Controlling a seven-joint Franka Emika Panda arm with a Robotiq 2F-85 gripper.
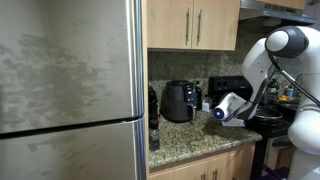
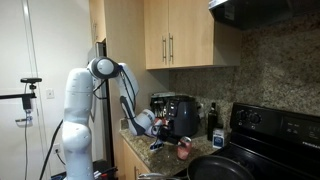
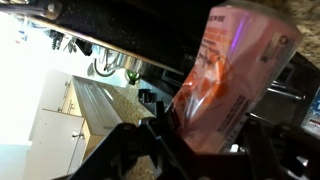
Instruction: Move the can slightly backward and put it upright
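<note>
In the wrist view the pinkish-red can fills the space between my dark fingers and sits tilted, its top leaning to the upper right. My gripper is shut on the can. In both exterior views the gripper hangs a little above the granite counter, next to the black air fryer. The can itself is small, but can be made out in the second exterior view.
A steel fridge stands at one end of the counter. A black stove with a dark pan is at the other. A dark bottle stands by the backsplash. The small pinkish item near the pan is the can in my gripper. Wooden cabinets hang above.
</note>
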